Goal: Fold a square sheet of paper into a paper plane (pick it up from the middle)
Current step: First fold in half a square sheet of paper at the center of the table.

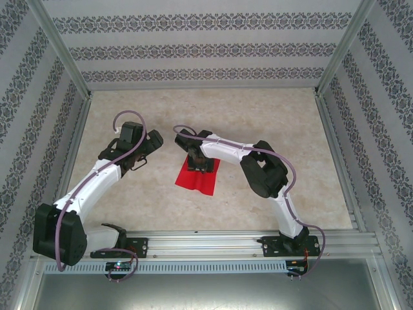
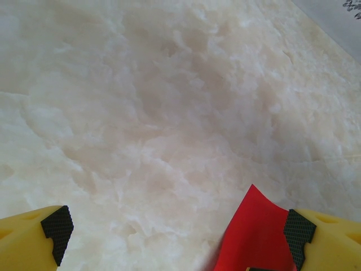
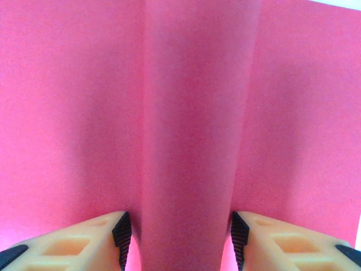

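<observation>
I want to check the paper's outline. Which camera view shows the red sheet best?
The top external view: the red sheet lies on the table, most of its outline visible, with the right gripper over its far part. The right wrist view shows it close up, bulging between the fingers. The left wrist view shows one corner.

From above, the right gripper (image 1: 195, 165) hides the upper part of the thin bright red sheet of paper (image 1: 197, 182). The left wrist frame's bottom edge crops it. Whether the jaws pinch its fold is unclear.
</observation>
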